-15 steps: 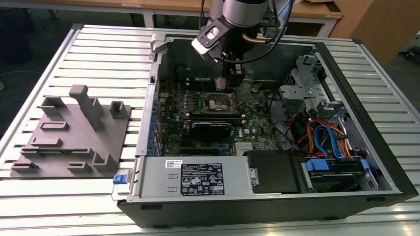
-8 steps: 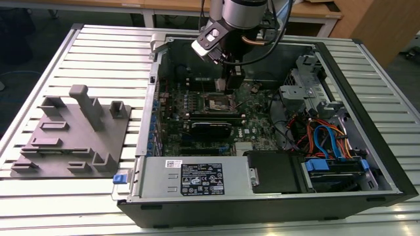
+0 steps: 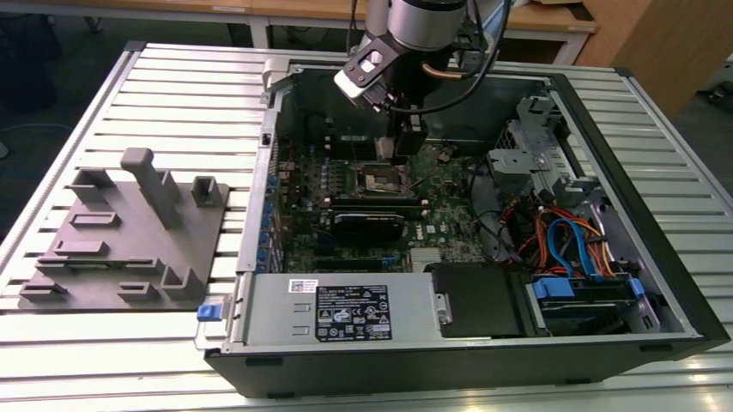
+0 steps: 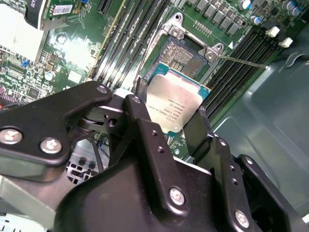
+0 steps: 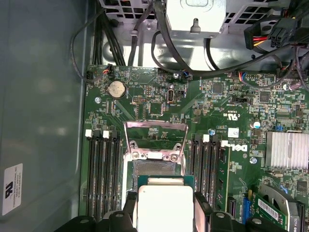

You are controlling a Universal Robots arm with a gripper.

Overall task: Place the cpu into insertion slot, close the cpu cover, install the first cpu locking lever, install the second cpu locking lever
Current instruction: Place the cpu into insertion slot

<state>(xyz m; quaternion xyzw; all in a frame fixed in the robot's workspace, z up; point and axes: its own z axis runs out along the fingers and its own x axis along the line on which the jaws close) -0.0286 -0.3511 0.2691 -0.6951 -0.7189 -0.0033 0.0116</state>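
Note:
My gripper [image 4: 170, 105] is shut on the cpu [image 4: 179, 102], a silver-grey square chip held by its edges between two black fingers [image 4: 139, 108]. The cpu hangs a little above the green motherboard, beside and partly over the insertion slot [image 4: 184, 52]. In the first wrist view the cpu [image 5: 164, 205] sits just short of the slot [image 5: 153, 169], and the cpu cover [image 5: 155, 124] stands flipped open beyond it. A thin metal lever [image 4: 246, 62] sticks out from the socket corner. In the exterior view the gripper [image 3: 402, 150] reaches down into the open case over the slot [image 3: 385, 178].
Black memory slots [image 5: 102, 179] run along both sides of the socket. A finned heatsink [image 5: 287, 150] and bundled cables [image 3: 567, 245] lie nearby. The case walls [image 3: 269, 172] surround the board. A grey fixture block [image 3: 126, 232] stands on the table at the exterior view's left.

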